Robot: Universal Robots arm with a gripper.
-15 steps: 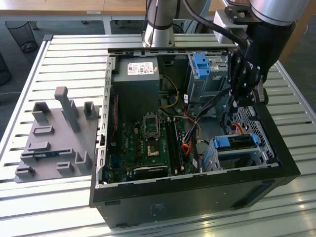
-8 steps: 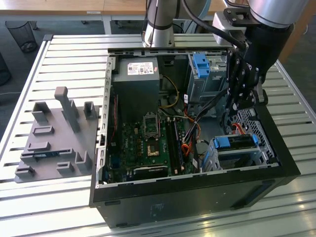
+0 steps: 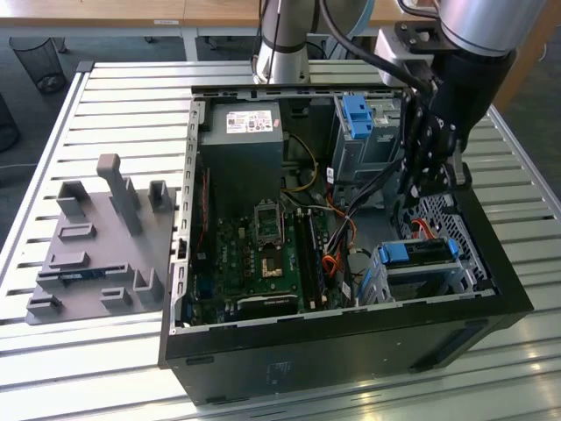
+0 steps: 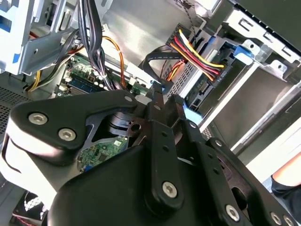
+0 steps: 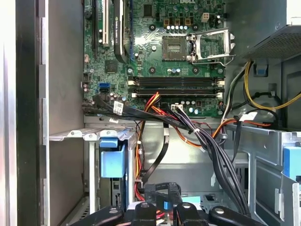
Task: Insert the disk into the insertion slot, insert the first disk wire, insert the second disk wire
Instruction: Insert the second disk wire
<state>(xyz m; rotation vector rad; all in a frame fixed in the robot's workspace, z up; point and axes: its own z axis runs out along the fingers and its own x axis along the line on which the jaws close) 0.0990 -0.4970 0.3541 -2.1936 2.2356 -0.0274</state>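
- Exterior view: my gripper [image 3: 427,180] hangs inside the open computer case [image 3: 351,342], just above the disk [image 3: 419,253], which sits in the insertion slot [image 3: 438,279].
- Second wrist view: my jaws pinch a black connector [image 4: 157,89] beside the disk's coloured wires [image 4: 197,54].
- First wrist view: motherboard [image 5: 155,52] beyond, cable bundle [image 5: 207,141] between.

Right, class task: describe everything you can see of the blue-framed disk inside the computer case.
The disk lies flat in the low perforated metal cage, at the case's front corner on the exterior view's right. A bright blue plastic carrier frames its dark grey body. In the second wrist view, a red, yellow and black wire bundle runs to its end.
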